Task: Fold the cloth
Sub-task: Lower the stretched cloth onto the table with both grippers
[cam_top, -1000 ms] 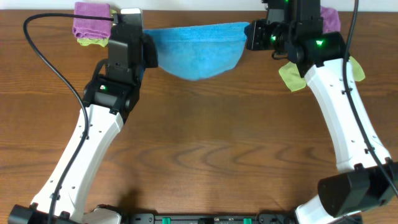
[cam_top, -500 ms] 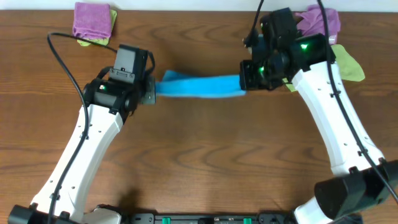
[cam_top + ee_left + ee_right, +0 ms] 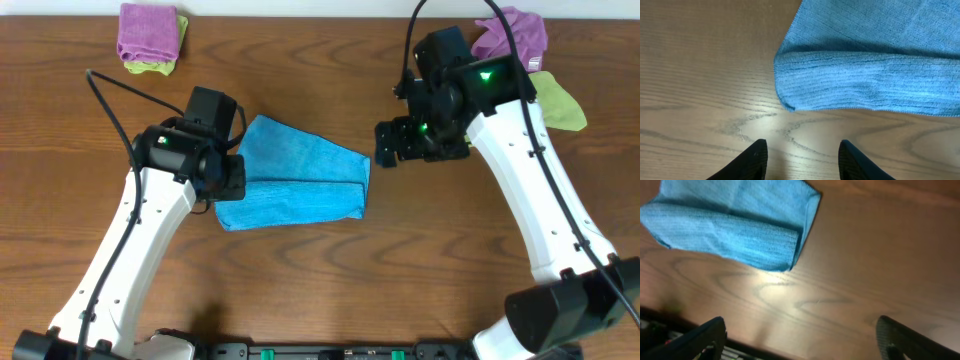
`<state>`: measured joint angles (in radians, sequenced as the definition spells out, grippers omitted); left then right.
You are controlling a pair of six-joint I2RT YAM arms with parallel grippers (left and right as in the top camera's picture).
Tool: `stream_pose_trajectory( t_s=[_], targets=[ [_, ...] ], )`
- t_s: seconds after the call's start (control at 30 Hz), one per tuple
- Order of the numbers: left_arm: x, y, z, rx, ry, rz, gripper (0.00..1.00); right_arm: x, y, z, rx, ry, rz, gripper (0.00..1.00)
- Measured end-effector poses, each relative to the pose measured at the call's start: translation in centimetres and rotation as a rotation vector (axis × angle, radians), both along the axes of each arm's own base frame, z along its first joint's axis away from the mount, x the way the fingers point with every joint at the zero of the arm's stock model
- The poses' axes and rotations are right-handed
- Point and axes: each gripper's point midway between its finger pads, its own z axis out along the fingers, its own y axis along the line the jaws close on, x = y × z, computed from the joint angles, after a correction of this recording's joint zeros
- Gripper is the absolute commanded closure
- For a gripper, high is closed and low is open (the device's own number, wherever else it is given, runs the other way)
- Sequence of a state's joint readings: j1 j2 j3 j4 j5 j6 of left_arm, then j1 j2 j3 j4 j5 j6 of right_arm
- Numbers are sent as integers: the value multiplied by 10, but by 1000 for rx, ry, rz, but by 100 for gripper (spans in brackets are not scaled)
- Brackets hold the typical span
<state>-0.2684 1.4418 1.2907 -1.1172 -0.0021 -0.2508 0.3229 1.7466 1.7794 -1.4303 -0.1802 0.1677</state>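
Open table [image 3: 330, 285] before the cloth [image 3: 295, 185] — piles [image 3: 148, 38] at far corners.

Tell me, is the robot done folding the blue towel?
Nearly. The cloth lies on the table folded over once. Nothing is in hand: the left gripper and right gripper are open, off it. The edges look crooked, so tidying or another fold may remain.

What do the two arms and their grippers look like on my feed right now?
The left arm and right arm have white links, black joint housings with green lights, and a loose black cable each. The left gripper and right gripper show plain black fingers.
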Motion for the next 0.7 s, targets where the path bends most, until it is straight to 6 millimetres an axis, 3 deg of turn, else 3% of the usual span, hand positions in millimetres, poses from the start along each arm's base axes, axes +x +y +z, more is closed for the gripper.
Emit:
stream_pose_trajectory(
  t_s=[0.1,0.13,0.17,0.2,0.23,0.27,0.33,0.37,0.47,0.53,0.63,0.7],
  targets=[
    [3,-1,1,-5,-14,0,48,12,3,2,8,-55,20,18],
    [10,-3,3,-16,-44,2,46,18,6,3,13,-86,36,20],
    [18,-6,5,-25,-76,3,46,23,10,3,15,-112,57,30],
    [27,-8,8,-35,-114,4,46,28,13,1,17,-136,76,45],
    [34,-10,10,-45,-146,6,51,30,15,-3,16,-148,89,78],
    [43,-12,13,-55,-182,7,63,31,18,-10,18,-152,101,98],
    [54,-16,13,-71,-214,8,90,30,19,-29,12,-134,111,98],
    [59,-20,11,-84,-217,8,94,30,20,-41,11,-122,114,98],
    [76,-27,-7,-94,-207,-1,94,29,23,-70,20,-104,125,98],
    [91,-33,-31,-98,-184,-3,94,26,28,-89,24,-97,138,98],
    [107,-39,-64,-98,-156,-6,94,24,39,-105,38,-115,169,98],
    [115,-41,-75,-99,-157,-6,94,22,46,-112,48,-129,186,98]
  ],
)
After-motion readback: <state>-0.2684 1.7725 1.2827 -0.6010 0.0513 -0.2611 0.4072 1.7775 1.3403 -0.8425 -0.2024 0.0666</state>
